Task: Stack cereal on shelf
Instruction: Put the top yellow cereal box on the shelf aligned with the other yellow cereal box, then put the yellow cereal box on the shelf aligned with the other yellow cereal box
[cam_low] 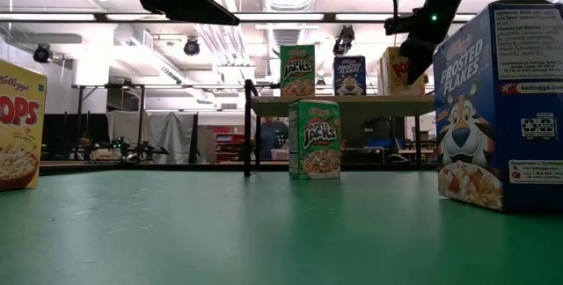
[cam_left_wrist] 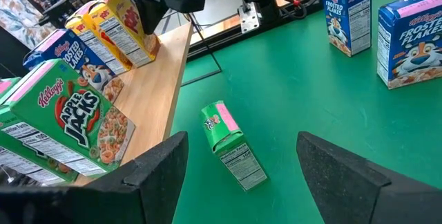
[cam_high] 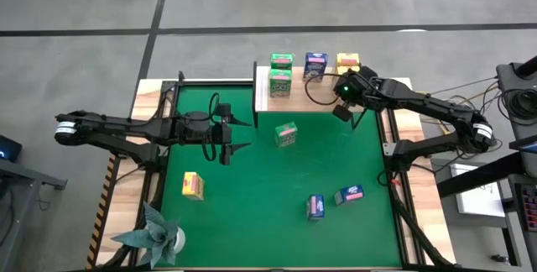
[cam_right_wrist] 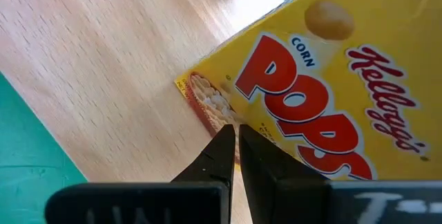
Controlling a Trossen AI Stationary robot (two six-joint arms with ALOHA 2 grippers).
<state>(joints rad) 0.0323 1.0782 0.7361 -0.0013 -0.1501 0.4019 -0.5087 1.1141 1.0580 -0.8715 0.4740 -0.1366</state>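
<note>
1. Far left of the mat (cam_high: pixel 252 222): a yellow box (cam_high: pixel 193 185) stands alone toward the near side, close to the teal paper plant (cam_high: pixel 155 237). Not yet shelved.
2. Left gripper (cam_high: pixel 237 133) hangs over the mat's left half, fingers part open, holding nothing. It points toward the mat's middle.
3. Loose green box (cam_high: pixel 286 134) sits just beyond that gripper's tips, straight along its line of reach. In the left wrist view the green box (cam_left_wrist: pixel 231 143) shows between and ahead of the two fingers; its long axis runs roughly along the gripper's pointing line. The left arm is by far the nearer one, so this looks like its next pick. The jaws would close across the box's narrow width.
4. Shelf (cam_high: pixel 262 87) at the mat's far edge: two green boxes at its left end, a blue box (cam_high: pixel 315 65) next, then two yellow Corn Pops boxes (cam_high: pixel 347 60) on the right.
5. Near right of the mat: two blue boxes (cam_high: pixel 316 207) stand close together, well apart from either gripper.
6. Right gripper (cam_high: pixel 344 109) is at the shelf's right end beside a yellow box, fingers pressed together and empty. In its wrist view the right gripper (cam_right_wrist: pixel 235 135) has its tips at that box's lower corner; touching or just clear, I cannot tell.
</note>
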